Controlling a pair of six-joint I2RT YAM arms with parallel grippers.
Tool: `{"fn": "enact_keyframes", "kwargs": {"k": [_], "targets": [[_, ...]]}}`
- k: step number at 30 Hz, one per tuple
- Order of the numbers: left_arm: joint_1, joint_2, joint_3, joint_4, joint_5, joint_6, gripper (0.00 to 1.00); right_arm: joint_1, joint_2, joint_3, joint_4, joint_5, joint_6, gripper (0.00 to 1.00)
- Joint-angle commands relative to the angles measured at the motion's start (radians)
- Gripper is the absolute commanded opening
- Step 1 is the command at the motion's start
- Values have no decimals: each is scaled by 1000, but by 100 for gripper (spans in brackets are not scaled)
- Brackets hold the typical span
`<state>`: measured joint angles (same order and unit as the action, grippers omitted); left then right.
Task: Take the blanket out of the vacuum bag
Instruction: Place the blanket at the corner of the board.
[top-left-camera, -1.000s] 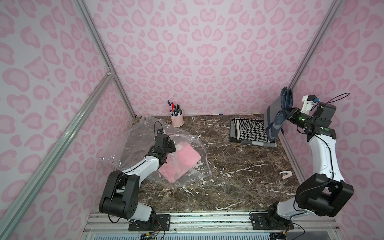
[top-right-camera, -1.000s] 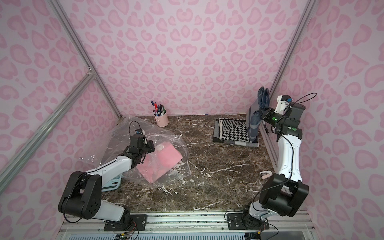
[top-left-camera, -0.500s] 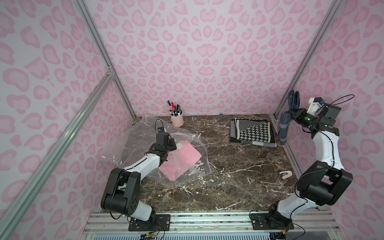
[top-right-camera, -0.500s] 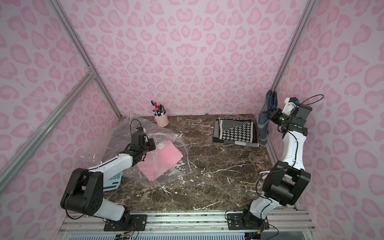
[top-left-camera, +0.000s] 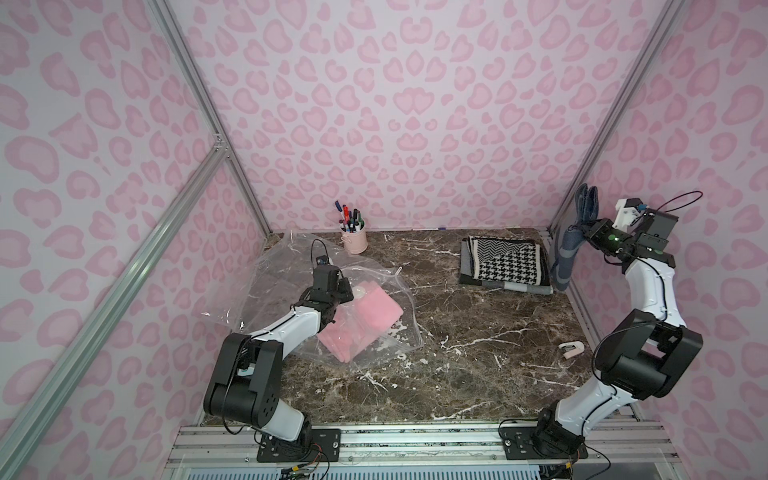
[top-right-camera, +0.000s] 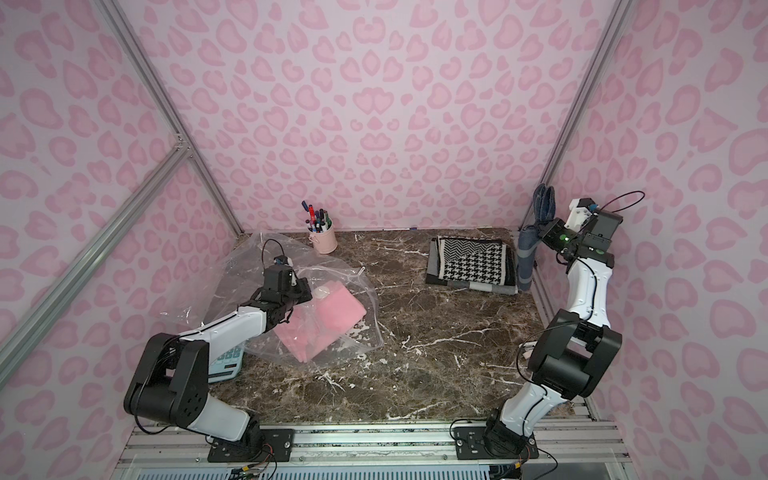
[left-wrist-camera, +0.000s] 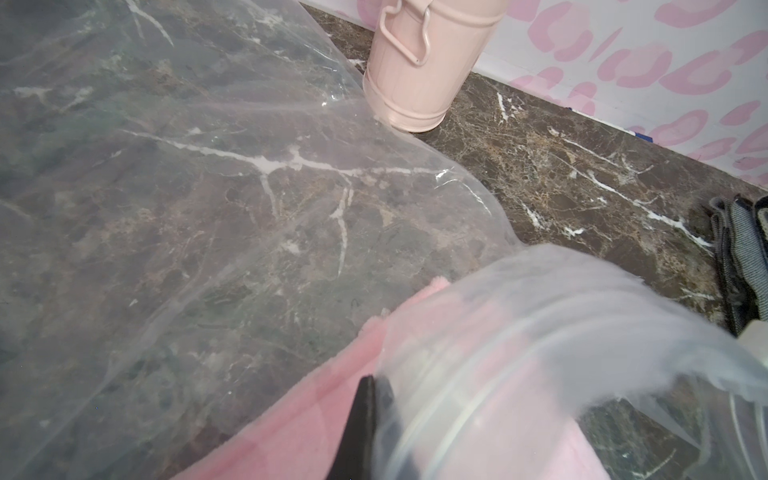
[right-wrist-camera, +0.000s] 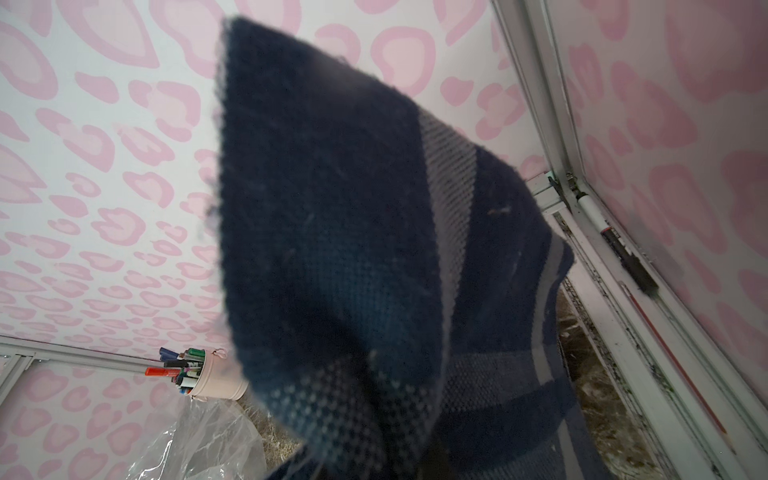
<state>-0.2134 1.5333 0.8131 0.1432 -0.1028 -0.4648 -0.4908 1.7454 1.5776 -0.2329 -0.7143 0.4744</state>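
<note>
- You had not got the folded pink fleece blanket (top-left-camera: 365, 318) out: it lay inside the large crinkly clear plastic vacuum bag (top-left-camera: 282, 266), at the left of the table, next to the bag's round white valve disc (top-right-camera: 321, 293).
- Your left gripper (top-left-camera: 345, 291) was closed tight at the bag's zip edge. The film bunched over its jaws, so it looked to be pinching the plastic rather than the blanket.
- Your right gripper (top-left-camera: 587, 231) was clamped on a dark blue woven cloth (right-wrist-camera: 332, 249), which it held up against the right wall, well apart from the bag.
- By my reading, what was left for you was drawing the pink blanket through the bag's mouth and setting it clear.
- The surface was a brown marble-patterned tabletop (top-left-camera: 478, 353). It carried a folded black-and-white houndstooth blanket (top-left-camera: 505, 266), a pale pink pen pot (top-left-camera: 354, 240) and a small white clip-like piece (top-left-camera: 572, 349).
- Pink leopard-print walls (top-left-camera: 415, 124) on aluminium framing enclosed you.
</note>
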Motion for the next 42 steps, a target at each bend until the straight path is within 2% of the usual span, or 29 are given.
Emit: {"fn": "enact_keyframes", "kwargs": {"k": [1,18,33,42], "targets": [[0,2,-2,11,5,9,4,1,12,10,53,-11,0,0],[-1,-2,-23,28,11,3,4,31,63,13,70,-12,-1,0],[-1,-10,-25,21,1,11,4,128,150,116,61,21,2,0],[1,-16,-20,15,-1,12,4,182,170,91,58,26,-12,0]]}}
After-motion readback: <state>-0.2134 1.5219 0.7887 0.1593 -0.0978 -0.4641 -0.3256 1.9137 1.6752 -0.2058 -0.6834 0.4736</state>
